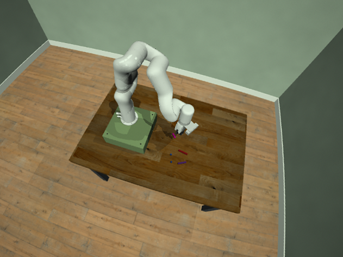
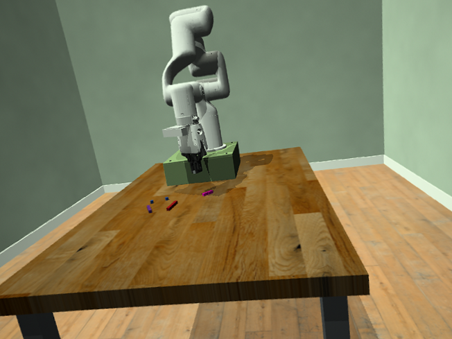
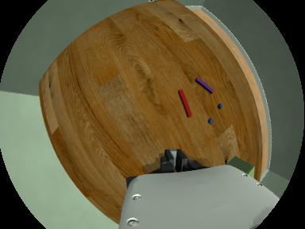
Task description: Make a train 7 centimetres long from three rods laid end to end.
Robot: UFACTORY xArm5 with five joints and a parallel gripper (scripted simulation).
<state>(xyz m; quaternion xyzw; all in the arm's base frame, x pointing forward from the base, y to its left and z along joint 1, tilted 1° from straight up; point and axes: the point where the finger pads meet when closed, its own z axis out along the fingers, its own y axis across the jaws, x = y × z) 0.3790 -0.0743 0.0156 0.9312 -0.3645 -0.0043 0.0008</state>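
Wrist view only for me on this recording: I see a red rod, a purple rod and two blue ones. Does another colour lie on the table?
Observer: Yes, magenta lies on the table, nearer the green base than the red rod does.
Operator: Is the gripper down on the table?
Observer: No, the exterior view shows its fingertips raised above the table top.
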